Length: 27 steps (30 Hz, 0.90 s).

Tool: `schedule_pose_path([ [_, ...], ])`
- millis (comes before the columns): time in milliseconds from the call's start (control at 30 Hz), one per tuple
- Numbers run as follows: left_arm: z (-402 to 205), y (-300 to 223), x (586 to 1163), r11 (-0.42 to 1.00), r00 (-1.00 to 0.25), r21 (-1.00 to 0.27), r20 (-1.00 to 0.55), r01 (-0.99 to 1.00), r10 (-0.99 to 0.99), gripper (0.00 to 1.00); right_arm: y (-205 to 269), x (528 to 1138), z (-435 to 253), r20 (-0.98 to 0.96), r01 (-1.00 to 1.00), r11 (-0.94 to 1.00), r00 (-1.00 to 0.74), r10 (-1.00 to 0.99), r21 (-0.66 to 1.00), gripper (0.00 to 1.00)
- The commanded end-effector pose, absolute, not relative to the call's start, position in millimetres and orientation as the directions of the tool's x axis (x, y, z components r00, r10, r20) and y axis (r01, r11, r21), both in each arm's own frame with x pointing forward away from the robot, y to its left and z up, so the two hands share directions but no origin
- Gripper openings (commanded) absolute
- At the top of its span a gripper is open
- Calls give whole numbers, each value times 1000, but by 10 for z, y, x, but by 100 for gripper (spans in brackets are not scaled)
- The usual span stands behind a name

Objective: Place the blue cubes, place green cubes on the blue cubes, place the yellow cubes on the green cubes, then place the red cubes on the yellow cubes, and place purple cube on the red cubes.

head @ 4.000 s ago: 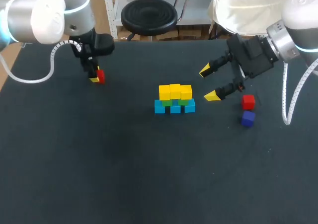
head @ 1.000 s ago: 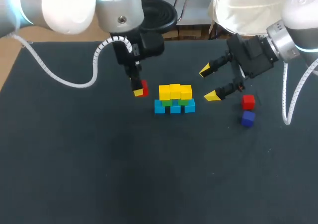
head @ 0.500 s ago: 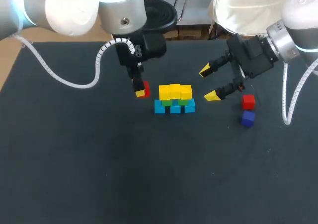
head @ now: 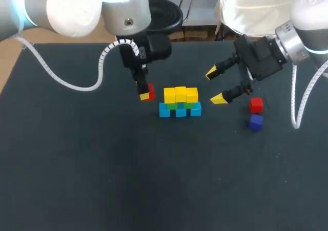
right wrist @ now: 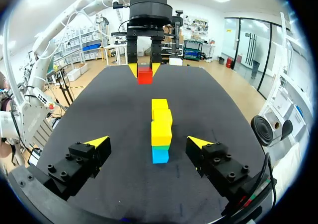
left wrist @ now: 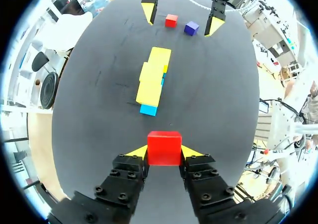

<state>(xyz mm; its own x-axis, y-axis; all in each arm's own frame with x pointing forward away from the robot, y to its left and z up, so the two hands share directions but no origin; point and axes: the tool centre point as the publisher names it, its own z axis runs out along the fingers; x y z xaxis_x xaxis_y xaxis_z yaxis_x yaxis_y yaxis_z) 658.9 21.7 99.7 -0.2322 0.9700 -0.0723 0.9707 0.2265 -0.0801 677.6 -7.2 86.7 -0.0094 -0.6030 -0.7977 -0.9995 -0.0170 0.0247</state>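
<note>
Red cube (left wrist: 164, 145) pinched between fingers of left gripper (left wrist: 164, 153), hanging just beside stack (head: 180, 109). Likely best: carry over yellow row (head: 180, 93), align square, lower gently, then release. Right gripper (head: 215, 86) wide open, empty, near spare red cube (head: 256, 105).

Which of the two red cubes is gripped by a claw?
The red cube in the left claw, beside the stack. The other red cube lies loose by the purple cube.
</note>
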Motion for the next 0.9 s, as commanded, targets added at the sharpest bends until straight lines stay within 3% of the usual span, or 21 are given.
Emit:
schedule_pose_path([
  [33,998,214,6599,225,-231,-82,-71,971,970,0,-76,6770,867,-799,-1000,-17,-8,-602,23,100],
  [333,1539,-104,6439,190,-188,-4,-170,982,967,0,-76,6770,867,-799,-1000,-17,-8,-602,23,100],
  [900,1525,-540,6266,129,-119,41,-187,991,975,0,-76,6770,867,-799,-1000,-17,-8,-602,23,100],
])
